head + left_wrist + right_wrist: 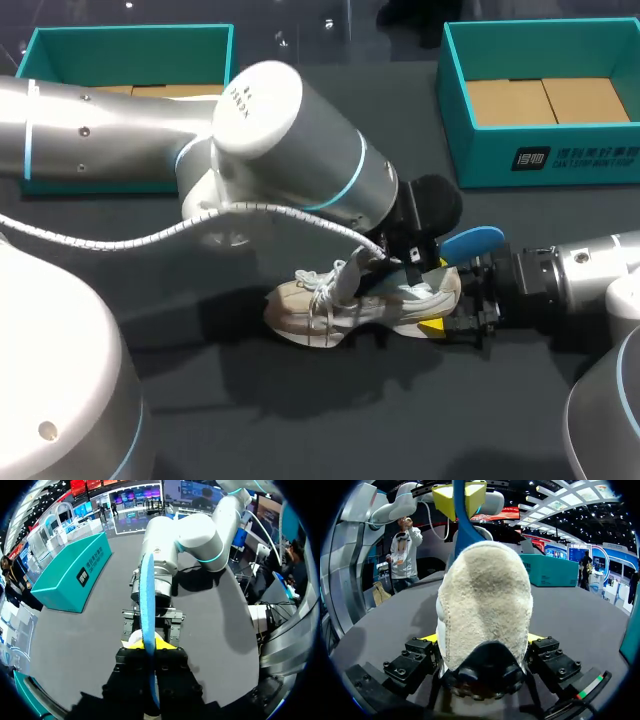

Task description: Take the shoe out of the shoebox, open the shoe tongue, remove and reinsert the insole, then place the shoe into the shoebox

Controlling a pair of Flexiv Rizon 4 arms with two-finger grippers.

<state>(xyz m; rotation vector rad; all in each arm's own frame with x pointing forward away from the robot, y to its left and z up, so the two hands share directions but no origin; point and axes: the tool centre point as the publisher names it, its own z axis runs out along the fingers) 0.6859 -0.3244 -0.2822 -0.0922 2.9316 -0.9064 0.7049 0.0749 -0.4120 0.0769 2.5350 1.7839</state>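
Right hand (482,639) is clenched on the heel of the beige-and-white lace-up sneaker (340,300), one yellow tip on each side. The shoe sits sole-down on the dark grey worktop (250,400), mid-right, toe pointing left. Left hand (150,644) is clamped on the blue foam insole (473,241), edge-up just above the heel. Open teal cardboard shoeboxes stand far left (130,40) and far right (540,165), well apart from the shoe.

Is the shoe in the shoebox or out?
Out: the shoe stands on the table, its heel held between the fingers of the right gripper.
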